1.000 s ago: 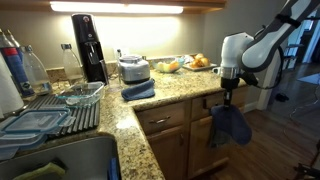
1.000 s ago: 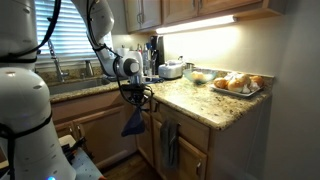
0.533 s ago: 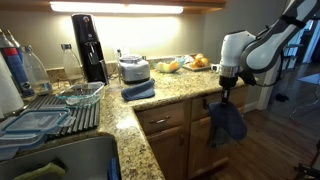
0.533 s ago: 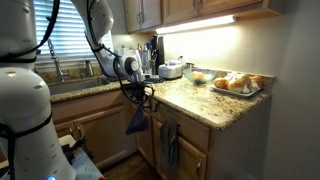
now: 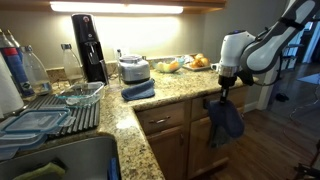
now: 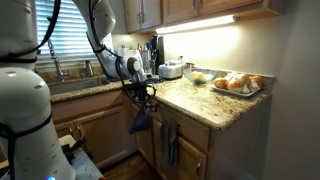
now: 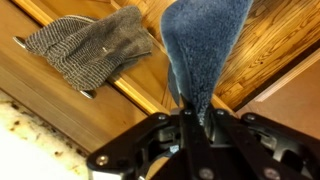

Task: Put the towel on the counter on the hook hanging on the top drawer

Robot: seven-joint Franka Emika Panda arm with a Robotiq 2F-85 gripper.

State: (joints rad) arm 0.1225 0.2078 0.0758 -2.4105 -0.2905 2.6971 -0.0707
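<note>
The towel (image 5: 227,123) is off the table (image 5: 178,90) and in the air. It hangs as a slate-blue bunch just outside the table's rounded front edge, away from its outer corner, level with the wooden fronts below. The claw (image 5: 224,90) is clamped on its upper end, and the wrist view shows the cloth (image 7: 205,45) pinched between the closed jaws and running straight away from them. So the towel lies directly under the claw, with its long axis vertical and its loose end lowest. Only a small gathered part sits in the grip.

The top drawer (image 5: 204,104) is just behind the hanging cloth, under the table's edge. In an exterior view the towel (image 6: 140,122) seems to hang near that front, but I cannot tell whether they touch. A grey-green towel (image 7: 95,45) is draped against the same run of wood, just beside the blue one; an exterior view shows it (image 6: 168,143) further along the table's front edge. I cannot pick out the hook in any view, as it is too small or covered.

The next move looks like a short sideways and inward carry. The pinched top end would have to come level with the drawer's upper lip so a fold can catch. A folded blue towel (image 5: 138,90) lies back on the table, well apart.
</note>
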